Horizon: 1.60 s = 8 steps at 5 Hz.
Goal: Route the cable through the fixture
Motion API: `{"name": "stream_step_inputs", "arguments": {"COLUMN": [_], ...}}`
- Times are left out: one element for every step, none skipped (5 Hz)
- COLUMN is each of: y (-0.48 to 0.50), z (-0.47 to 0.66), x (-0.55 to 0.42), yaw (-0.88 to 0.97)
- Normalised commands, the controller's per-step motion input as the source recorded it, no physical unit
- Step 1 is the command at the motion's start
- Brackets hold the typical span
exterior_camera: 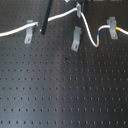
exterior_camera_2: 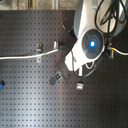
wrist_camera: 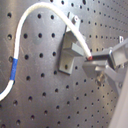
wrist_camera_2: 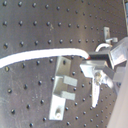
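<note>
the white cable [wrist_camera: 20,37] is pinched in the hand [wrist_camera: 95,61] just beside a grey fixture [wrist_camera: 69,51] on the perforated table [wrist_camera: 45,100], its slot not yet entered.

Overhead and oblique; wrists close-up

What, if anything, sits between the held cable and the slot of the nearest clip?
Nothing visible. In the first wrist view the gripper holds the white cable right beside the metal clip, with another clip and a loop of the cable at the upper right.
</note>
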Motion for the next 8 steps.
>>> {"name": "stream_step_inputs", "arguments": {"y": [0.271,0.178,0.273,0.034,0.174,0.070,0.071,0.135], "z": [0.36,0.32,0.17,0.15,0.15,0.37,0.03,0.12], "x": [-0.206,-0.159,-0.159,-0.040,-0.123,-0.101,-0.142,-0.083], "yaw": [-0.69,-0.84,-0.67,-0.03,-0.43,-0.21,-0.10,0.00]}}
